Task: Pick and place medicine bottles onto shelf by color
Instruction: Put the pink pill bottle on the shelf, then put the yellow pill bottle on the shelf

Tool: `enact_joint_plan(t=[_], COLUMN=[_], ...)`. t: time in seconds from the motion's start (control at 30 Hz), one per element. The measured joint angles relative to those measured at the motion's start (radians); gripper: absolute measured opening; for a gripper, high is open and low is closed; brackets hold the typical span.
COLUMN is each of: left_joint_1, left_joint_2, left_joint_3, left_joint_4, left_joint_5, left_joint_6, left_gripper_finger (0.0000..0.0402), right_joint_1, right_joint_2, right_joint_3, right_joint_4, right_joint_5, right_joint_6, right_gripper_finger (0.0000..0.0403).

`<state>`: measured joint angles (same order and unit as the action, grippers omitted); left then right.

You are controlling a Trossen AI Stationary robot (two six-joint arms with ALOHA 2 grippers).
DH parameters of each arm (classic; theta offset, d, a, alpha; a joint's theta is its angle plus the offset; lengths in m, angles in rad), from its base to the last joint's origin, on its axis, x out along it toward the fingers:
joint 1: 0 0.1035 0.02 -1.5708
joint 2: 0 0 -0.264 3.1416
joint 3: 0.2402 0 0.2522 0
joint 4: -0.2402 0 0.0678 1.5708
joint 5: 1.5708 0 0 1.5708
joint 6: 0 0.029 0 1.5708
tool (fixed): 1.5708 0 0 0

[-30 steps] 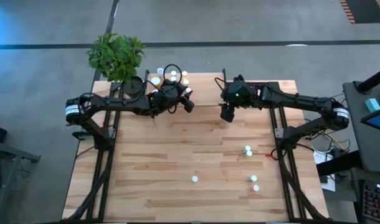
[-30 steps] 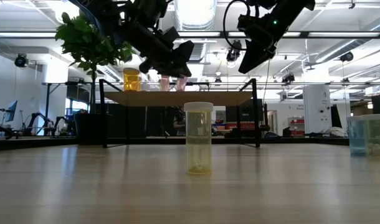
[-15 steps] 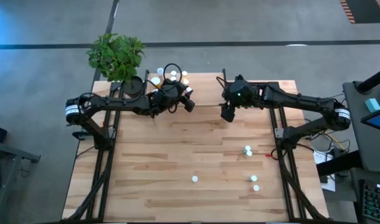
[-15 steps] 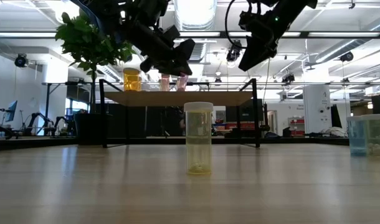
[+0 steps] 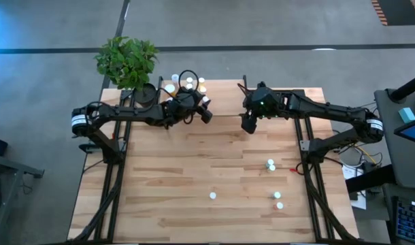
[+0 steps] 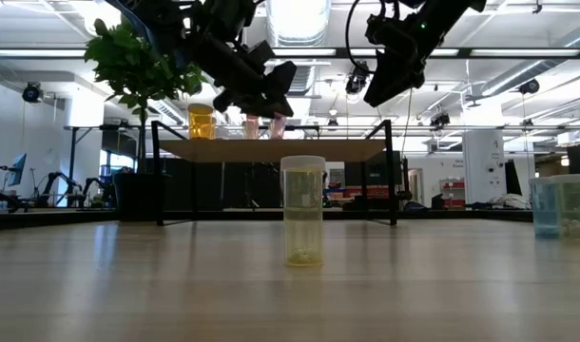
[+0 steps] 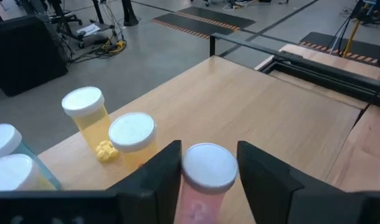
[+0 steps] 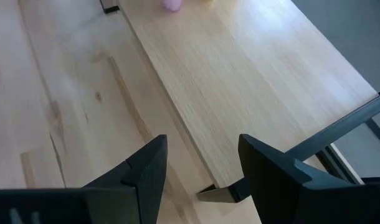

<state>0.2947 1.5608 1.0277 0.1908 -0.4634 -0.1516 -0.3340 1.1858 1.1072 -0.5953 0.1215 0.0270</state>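
Your left gripper (image 7: 209, 171) is over the small light-wood shelf (image 7: 252, 106), fingers bracketing the white-capped pink medicine bottle (image 7: 205, 177), apparently seating it beside the others. Right gripper (image 8: 199, 165) hovers nearby, fingers apart, empty.

Left gripper (image 7: 209, 180) apparently parted, right gripper (image 8: 202, 171) open, both raised.

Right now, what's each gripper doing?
Left gripper: around a pink bottle over the shelf; grip cannot be told.
Right gripper: open, empty.

Pale matt wood shelf (image 7: 252, 106), translucent plastic pink bottle (image 7: 205, 180), smooth white cap
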Motion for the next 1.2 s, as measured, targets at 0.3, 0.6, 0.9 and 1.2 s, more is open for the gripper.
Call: enact_joint_plan(t=[0.3, 0.6, 0.9, 1.2], left_joint_1=[0.0, -0.026, -0.046, -0.135], left_joint_2=[-0.002, -0.053, -0.144, -0.243], left_joint_3=[0.014, 0.026, 0.026, 0.026], left_joint_4=[0.0, -0.03, -0.07, -0.07], left_joint_5=[0.016, 0.025, 0.022, 0.02], left_joint_6=[0.0, 0.058, 0.106, 0.201], left_gripper_finger=[0.0213, 0.0243, 0.0252, 0.0252], right_joint_1=[0.002, 0.005, 0.007, 0.107], right_joint_2=[0.0, 0.0, 0.0, 0.0], right_joint_3=[0.0, 0.0, 0.0, 0.0], right_joint_4=[-0.005, -0.028, 0.002, 0.17], right_joint_5=[-0.021, -0.058, -0.106, -0.227], right_joint_6=[0.008, 0.079, 0.119, 0.266], right_gripper_finger=[0.0189, 0.0189, 0.0189, 0.0189])
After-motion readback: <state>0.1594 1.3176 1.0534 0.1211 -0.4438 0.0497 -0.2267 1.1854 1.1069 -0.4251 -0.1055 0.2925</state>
